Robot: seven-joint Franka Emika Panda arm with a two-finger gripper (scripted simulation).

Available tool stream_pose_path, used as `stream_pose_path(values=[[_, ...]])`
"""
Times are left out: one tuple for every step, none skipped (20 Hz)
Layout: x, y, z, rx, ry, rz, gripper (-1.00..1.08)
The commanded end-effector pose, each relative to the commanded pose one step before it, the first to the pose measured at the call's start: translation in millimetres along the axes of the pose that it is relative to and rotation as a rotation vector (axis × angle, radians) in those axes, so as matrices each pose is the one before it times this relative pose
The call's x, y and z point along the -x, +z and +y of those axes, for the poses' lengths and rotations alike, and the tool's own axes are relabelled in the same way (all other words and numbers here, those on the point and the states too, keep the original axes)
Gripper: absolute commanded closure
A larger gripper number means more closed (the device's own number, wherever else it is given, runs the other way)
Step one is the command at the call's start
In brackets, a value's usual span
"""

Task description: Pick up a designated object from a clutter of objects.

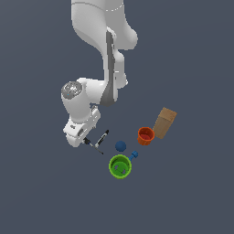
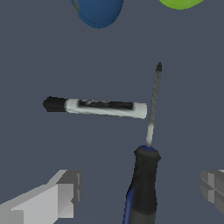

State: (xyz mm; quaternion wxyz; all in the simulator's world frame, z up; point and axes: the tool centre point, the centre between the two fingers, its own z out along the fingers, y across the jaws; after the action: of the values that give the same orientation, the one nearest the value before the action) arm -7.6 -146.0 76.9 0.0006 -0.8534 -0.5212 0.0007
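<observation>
Between our spread fingers [image 2: 61,197], the screwdriver [image 2: 144,179] is lying on the floor untouched, its handle running out of the wrist view. Its thin shaft is passing just beside the white end of the marker [image 2: 96,106]; whether they touch, we cannot tell. Only slices of the blue ball [image 2: 98,11] and green cup [image 2: 179,3] are showing there. From outside, our gripper [image 1: 84,139] is hiding the handle, while the orange-red cup [image 1: 146,135] and tan box [image 1: 164,122] are appearing close together.
</observation>
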Motion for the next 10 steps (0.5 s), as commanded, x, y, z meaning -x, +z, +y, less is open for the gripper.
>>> stream_pose_path(values=[[2.11, 3.23, 0.02, 0.00126, -0.0196, 0.00042, -0.92], [0.6, 0.87, -0.04, 0.00018, -0.00473, 0.00005, -0.92], [0.45, 0.67, -0.04, 0.00014, -0.00372, 0.00004, -0.92], [0.36, 0.48, -0.02, 0.0001, -0.00258, 0.00003, -0.92], [0.22, 0.29, -0.01, 0.00006, -0.00154, 0.00002, -0.92], [-0.02, 0.09, -0.02, 0.00003, -0.00069, 0.00001, -0.92], [-0.16, -0.4, -0.07, -0.00057, 0.0038, -0.00018, -0.92], [0.02, 0.34, -0.01, 0.0, 0.0, 0.0, -0.92], [0.05, 1.0, -0.02, 0.0, 0.0, 0.0, -0.92], [0.08, 1.67, -0.04, 0.0, 0.0, 0.0, -0.92]])
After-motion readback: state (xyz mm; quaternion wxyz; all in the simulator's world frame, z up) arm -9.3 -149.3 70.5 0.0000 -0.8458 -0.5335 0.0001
